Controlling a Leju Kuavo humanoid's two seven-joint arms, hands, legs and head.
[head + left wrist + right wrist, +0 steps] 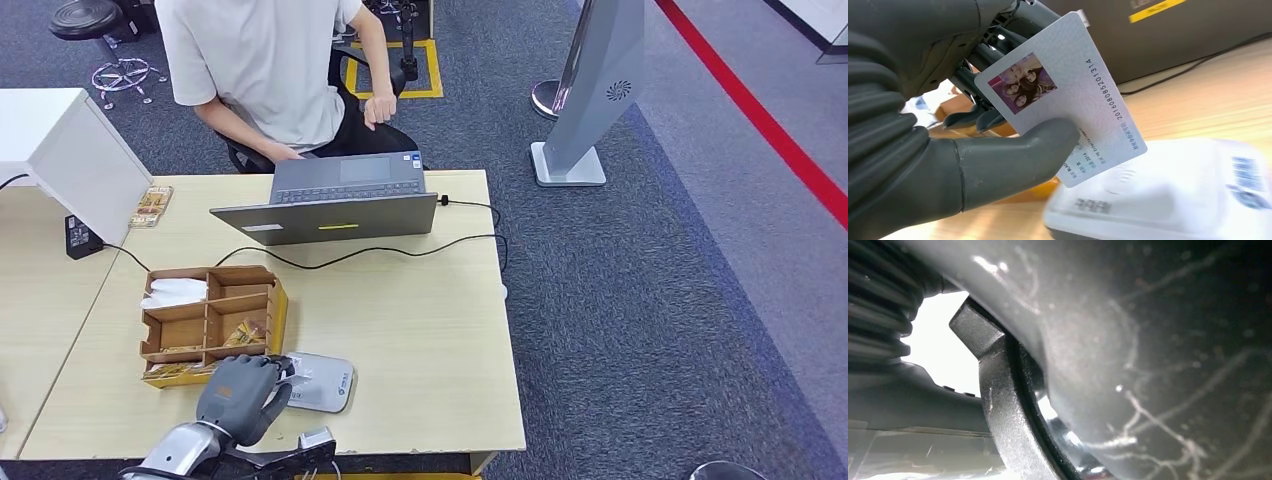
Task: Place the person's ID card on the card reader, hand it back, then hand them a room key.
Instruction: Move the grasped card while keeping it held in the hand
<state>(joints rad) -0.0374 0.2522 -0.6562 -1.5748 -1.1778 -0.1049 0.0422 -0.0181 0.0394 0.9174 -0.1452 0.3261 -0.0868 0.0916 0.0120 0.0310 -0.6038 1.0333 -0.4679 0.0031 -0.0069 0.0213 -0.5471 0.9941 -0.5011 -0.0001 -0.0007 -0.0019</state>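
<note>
One card is what matters here — the ID card (1063, 100), white with a small photo and a row of digits along its edge, is pinched in the left robot hand (243, 394) between the thick grey thumb (1018, 155) and the darker fingers (978, 75) behind it. It is tilted, its lower corner just above the card reader (322, 381), a flat white-grey pad near the front edge of the table (420, 330); whether card and reader touch I cannot tell.

Just left of the reader stands a brown box with compartments (210, 318), some holding small packets and white paper. Farther back an open grey laptop (335, 205) faces a person in a pale shirt (265, 70) seated on the far side, and a black cable (400, 248) runs across the wood in front of it.

The right robot hand's wrist camera shows grey casing pressed close — its fingers cannot be made out, so I cannot tell whether it holds anything.
</note>
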